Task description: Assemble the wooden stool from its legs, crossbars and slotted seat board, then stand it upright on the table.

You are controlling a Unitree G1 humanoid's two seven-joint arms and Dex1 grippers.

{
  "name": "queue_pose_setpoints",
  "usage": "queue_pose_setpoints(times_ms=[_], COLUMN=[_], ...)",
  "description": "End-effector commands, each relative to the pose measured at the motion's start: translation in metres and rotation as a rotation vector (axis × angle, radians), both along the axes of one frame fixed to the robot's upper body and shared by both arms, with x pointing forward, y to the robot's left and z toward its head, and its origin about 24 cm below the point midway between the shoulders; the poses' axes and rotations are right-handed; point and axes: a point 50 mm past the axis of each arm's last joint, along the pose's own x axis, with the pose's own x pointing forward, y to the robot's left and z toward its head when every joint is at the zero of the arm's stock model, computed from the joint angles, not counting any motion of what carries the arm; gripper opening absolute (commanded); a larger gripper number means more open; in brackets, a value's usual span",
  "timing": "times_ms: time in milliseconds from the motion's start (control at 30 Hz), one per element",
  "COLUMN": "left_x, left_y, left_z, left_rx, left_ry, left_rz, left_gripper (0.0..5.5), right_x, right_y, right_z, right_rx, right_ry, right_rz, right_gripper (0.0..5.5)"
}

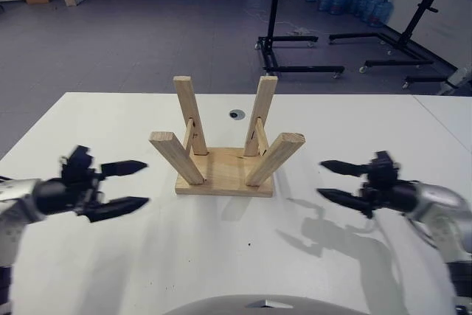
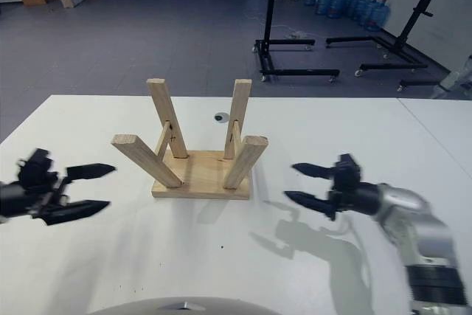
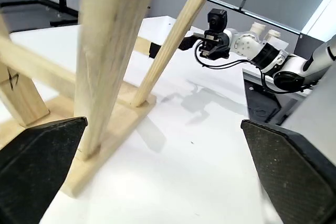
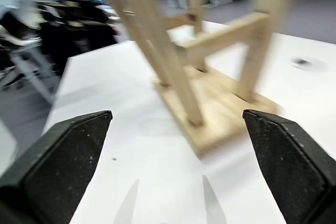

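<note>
The stool sits upside down near the middle of the white desk, not yet standing on its feet. Its seat board lies flat on the desk, and four legs rise from it, splaying outward. The near left leg and near right leg lean toward me and out to the sides. The far left leg and far right leg stand steeper behind them. A short crossbar joins the two legs on the left, and another crossbar joins the two on the right. My left pincer hangs over the desk to the left of the stool, open and holding nothing. Its two dark fingers are spread wide and point toward the seat board, well apart from it. My right pincer hangs to the right of the stool at about the same depth. It is also open and empty, and its fingers point inward at the stool without touching it. Both pincers cast shadows on the desk beneath them. A small round grommet is set in the desk just behind the stool, between the two far legs. Beyond the desk, black wheeled stands rest on the grey floor.
</note>
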Motion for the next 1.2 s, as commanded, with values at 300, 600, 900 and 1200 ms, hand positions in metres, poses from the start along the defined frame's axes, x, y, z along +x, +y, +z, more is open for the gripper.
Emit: queue_pose_setpoints(times_ms=[300,600,900,1200], left_x=[0.04,0.035,0.04,0.042], left_y=[-0.036,-0.047,-0.044,-0.048], left_z=[0.024,0.004,0.007,0.016], left_rx=[-0.069,-0.101,-0.126,-0.155], left_ry=[-0.178,-0.143,-0.126,-0.026], left_rz=[0.028,0.008,0.038,0.029], left_gripper=[5.4,4.72,3.28,2.12], right_x=[0.026,0.031,0.035,0.044], right_y=[0.047,0.065,0.064,0.064], right_z=[0.028,0.027,0.03,0.04], right_rx=[0.073,0.099,0.129,0.208], right_ry=[-0.198,-0.205,-0.185,-0.046], right_rz=[0.064,0.092,0.088,0.067], right_gripper=[4.6,3.83,2.14,1.38])
